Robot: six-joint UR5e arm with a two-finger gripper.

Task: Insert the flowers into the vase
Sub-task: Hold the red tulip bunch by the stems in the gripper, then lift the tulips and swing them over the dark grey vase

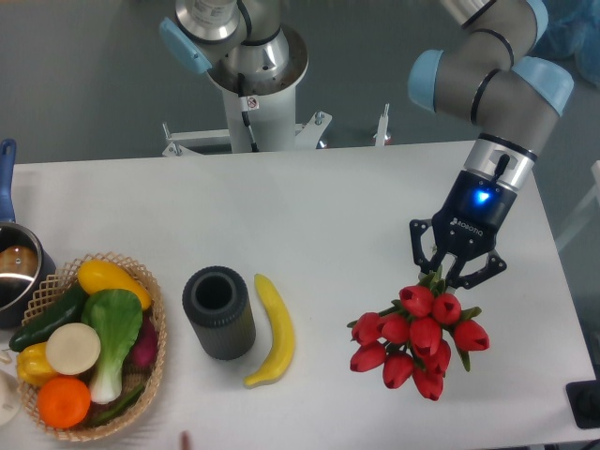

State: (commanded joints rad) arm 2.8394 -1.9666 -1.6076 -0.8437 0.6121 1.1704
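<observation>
A white tabletop (328,202) is seen from above and in front. At the far left edge sits a metal pot (14,272) with a blue handle (7,173), partly cut off by the frame. Just beside it, a woven basket (155,323) holds vegetables and fruit: a yellow squash, a dark green cucumber, a leafy green, a pale round slice, a yellow pepper and an orange.

Right of the basket stands the vase (218,312), a short dark cylinder with a ribbed band, upright, its mouth open and empty. A yellow banana (273,330) lies just beside the vase on its right, lengthwise, between the vase and the flowers.

Well apart to the right, near the front right part of the tabletop, are the flowers (420,339), a bunch of red tulip buds with bits of green leaf, heads pointing down and toward the camera. The tool (452,273), black with a blue light on its wrist, comes down from the grey and light-blue arm (492,80) at upper right and is clenched on the stems at the top of the bunch. Whether the buds touch the tabletop cannot be told.

Behind the tabletop, a robot base column (248,70) rises against a grey wall.
</observation>
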